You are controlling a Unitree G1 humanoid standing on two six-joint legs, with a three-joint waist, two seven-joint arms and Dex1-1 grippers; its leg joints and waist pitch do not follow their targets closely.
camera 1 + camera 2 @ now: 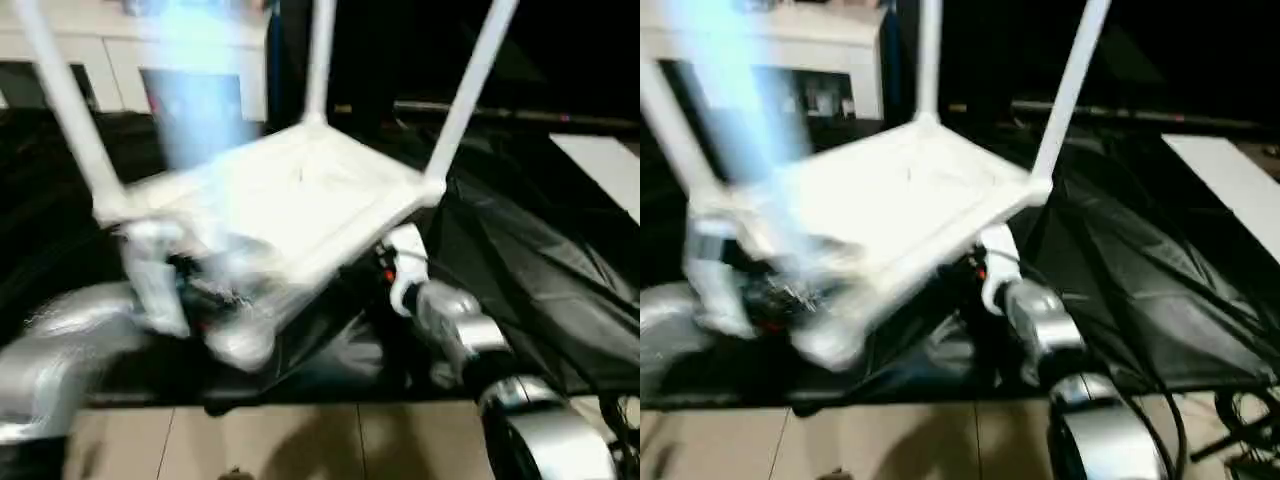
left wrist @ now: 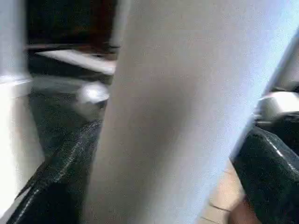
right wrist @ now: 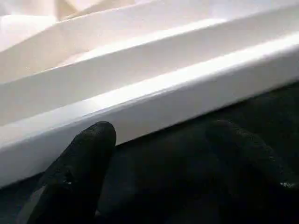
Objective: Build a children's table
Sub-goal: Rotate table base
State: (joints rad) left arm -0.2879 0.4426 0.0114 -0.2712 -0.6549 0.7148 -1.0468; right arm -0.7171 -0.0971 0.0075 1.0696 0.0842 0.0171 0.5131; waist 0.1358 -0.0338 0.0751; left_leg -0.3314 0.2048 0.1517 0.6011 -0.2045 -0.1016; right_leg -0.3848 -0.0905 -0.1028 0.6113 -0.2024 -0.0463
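The white tabletop [image 1: 300, 200] lies underside up and tilted on a black sheet. Three white legs stand up from its corners: one at the left [image 1: 70, 110], one at the far corner [image 1: 320, 60], one at the right [image 1: 470, 90]. A further leg [image 2: 187, 116] shows as a pale streak [image 1: 200, 100] over the near left corner. My left gripper [image 2: 163, 186] holds it, one black finger [image 2: 60, 177] on each side of the tube. My right gripper [image 3: 159, 168] is open just below the tabletop's near right rim [image 3: 154, 98], nothing between its fingers.
A black sheet [image 1: 540, 260] covers the work table under the children's table. Tan tiles [image 1: 300, 440] run along the near edge. A white cabinet [image 1: 120, 50] stands at the back left, a flat white board [image 1: 600, 165] lies at the right, and cables [image 1: 1240, 430] trail near my right forearm.
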